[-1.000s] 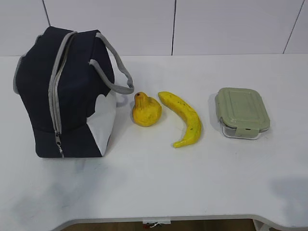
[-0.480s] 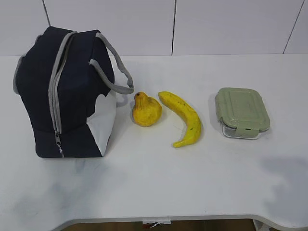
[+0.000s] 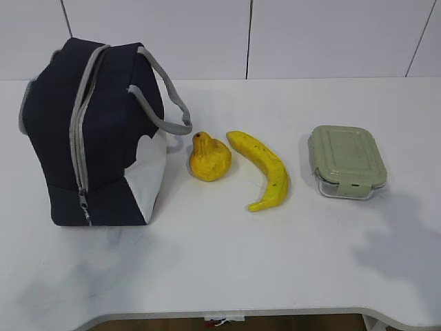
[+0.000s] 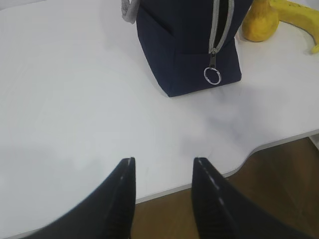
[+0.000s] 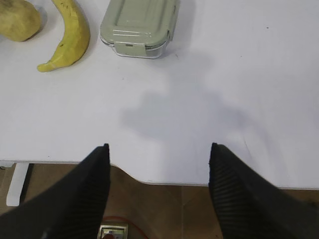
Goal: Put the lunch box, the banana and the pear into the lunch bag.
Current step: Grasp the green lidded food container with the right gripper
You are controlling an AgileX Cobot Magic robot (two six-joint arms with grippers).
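The navy lunch bag (image 3: 93,131) stands at the left of the white table, unzipped, its ring pull (image 4: 212,75) hanging low at the near end. The pear (image 3: 209,158) sits just right of the bag, the banana (image 3: 265,169) right of the pear, and the green-lidded lunch box (image 3: 346,161) further right. Neither arm shows in the exterior view. My left gripper (image 4: 164,162) is open and empty over the table's front edge, short of the bag (image 4: 189,45). My right gripper (image 5: 159,147) is wide open and empty over the front edge, short of the lunch box (image 5: 139,25) and banana (image 5: 70,35).
The table's front edge (image 3: 275,314) curves in at both corners. A white panelled wall (image 3: 248,38) stands behind the table. Arm shadows lie on the table at the right front (image 3: 406,241) and faintly at the left front.
The shadow at the table's right front has grown and spread inward toward the lunch box. The bag, pear, banana and lunch box have not moved.
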